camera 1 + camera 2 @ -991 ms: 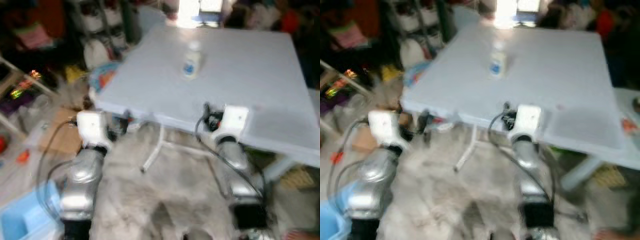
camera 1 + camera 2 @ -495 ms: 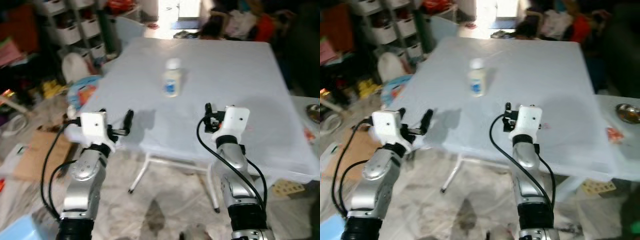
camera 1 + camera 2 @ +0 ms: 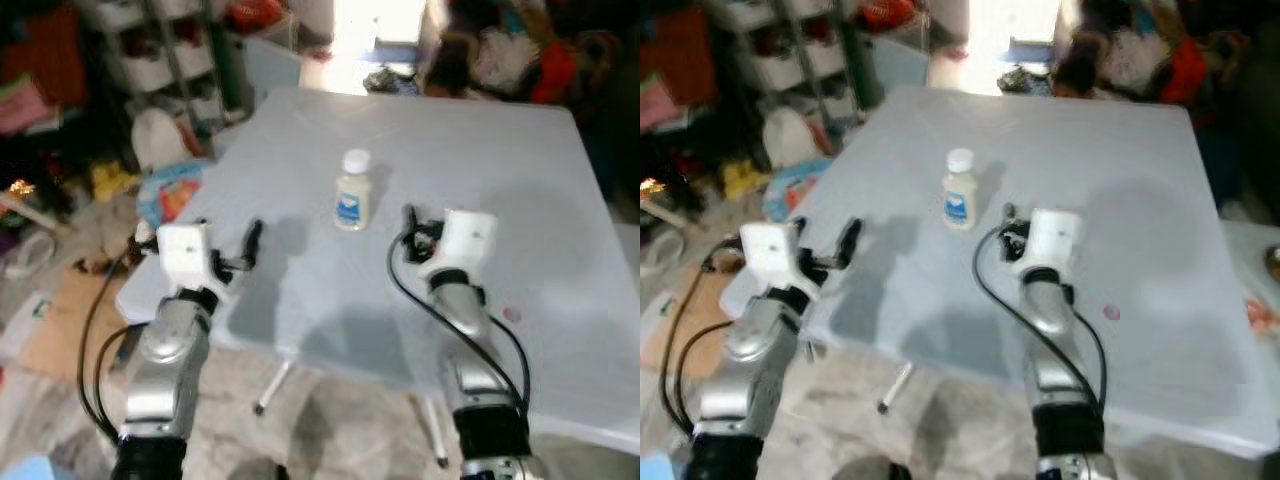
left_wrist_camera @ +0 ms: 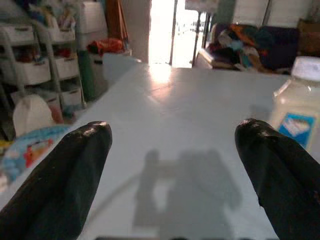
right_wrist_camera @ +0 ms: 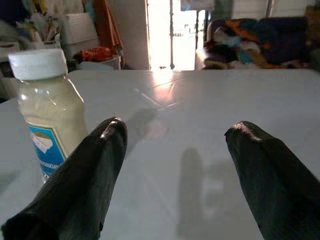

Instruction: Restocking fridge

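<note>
Restocking has barely begun, I judge: the bottle (image 3: 351,190) stands upright on the table (image 3: 540,180), ungrasped, between and just ahead of my grippers. My left gripper (image 4: 172,150) and right gripper (image 5: 175,150) both gape wide, holding nothing. Grasping and carrying remain.

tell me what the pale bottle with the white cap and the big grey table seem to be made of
The pale bottle with a white cap and blue label looks like translucent plastic: its creamy contents show through cloudy walls. The big grey table top seems smooth plastic or laminate, since it mirrors the doorway's light with a soft sheen; which one is unclear.
</note>
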`<state>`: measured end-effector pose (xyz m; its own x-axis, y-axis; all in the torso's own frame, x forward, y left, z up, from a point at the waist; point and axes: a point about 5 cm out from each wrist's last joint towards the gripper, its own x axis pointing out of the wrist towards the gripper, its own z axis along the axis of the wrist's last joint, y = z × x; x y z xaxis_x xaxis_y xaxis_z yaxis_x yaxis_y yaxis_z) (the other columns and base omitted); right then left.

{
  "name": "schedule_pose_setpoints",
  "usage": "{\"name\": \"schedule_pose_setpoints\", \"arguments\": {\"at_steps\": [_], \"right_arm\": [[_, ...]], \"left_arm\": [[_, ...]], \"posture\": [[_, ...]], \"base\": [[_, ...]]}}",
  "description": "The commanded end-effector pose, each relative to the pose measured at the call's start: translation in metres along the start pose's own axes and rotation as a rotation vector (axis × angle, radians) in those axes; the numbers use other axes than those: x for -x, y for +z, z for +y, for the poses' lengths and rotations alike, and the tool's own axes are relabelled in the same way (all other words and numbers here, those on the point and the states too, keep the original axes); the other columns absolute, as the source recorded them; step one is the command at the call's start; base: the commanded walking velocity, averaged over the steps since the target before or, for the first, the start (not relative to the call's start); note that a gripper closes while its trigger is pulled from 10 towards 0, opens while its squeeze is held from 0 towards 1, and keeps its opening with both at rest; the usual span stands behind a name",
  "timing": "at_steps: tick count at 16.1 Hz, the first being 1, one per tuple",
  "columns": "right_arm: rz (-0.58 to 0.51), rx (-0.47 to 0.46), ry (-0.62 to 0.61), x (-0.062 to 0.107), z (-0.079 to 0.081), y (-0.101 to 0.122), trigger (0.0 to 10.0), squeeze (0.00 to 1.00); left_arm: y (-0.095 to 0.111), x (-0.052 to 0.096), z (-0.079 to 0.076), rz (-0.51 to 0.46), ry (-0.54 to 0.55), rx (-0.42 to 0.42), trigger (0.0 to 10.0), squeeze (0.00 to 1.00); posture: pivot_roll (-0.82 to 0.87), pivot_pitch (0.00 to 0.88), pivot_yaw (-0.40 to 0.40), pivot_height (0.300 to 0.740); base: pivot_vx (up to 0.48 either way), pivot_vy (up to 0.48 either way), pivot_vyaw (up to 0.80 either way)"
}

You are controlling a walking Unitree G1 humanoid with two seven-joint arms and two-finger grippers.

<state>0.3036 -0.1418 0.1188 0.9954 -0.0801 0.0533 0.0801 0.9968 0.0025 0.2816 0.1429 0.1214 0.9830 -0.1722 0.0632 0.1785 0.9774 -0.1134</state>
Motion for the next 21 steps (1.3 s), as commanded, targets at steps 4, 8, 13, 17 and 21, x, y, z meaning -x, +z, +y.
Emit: {"name": "schedule_pose_setpoints", "arguments": {"at_steps": [4, 8, 13, 17, 21], "right_arm": [[0.027, 0.014, 0.075, -0.001, 0.005, -0.003, 10.0, 0.00], [-0.005, 0.023, 0.135, -0.007, 0.013, 0.005, 10.0, 0.00], [-0.031, 0.037, 0.180, -0.022, 0.015, 0.013, 10.0, 0.00], [-0.061, 0.048, 0.281, -0.041, 0.026, 0.025, 10.0, 0.00], [-0.097, 0.059, 0.296, -0.050, 0.031, 0.032, 10.0, 0.00]], "left_arm": [[0.002, 0.003, -0.001, -0.012, 0.012, -0.028, 10.0, 0.00], [0.008, 0.007, 0.012, -0.020, 0.068, -0.072, 10.0, 0.00], [0.010, 0.023, 0.026, 0.009, 0.097, -0.112, 10.0, 0.00], [0.013, 0.030, 0.028, 0.032, 0.089, -0.132, 10.0, 0.00], [0.016, 0.035, 0.032, 0.050, 0.085, -0.147, 10.0, 0.00]], "posture": [[0.02, 0.000, 0.034, 0.740], [0.05, 0.020, 0.038, 0.740], [0.09, 0.060, 0.047, 0.740], [0.12, 0.086, 0.067, 0.740], [0.14, 0.093, 0.079, 0.740]], "base": [[0.000, 0.000, 0.00], [0.000, 0.000, 0.00], [0.000, 0.000, 0.00], [0.000, 0.000, 0.00], [0.000, 0.000, 0.00]]}}
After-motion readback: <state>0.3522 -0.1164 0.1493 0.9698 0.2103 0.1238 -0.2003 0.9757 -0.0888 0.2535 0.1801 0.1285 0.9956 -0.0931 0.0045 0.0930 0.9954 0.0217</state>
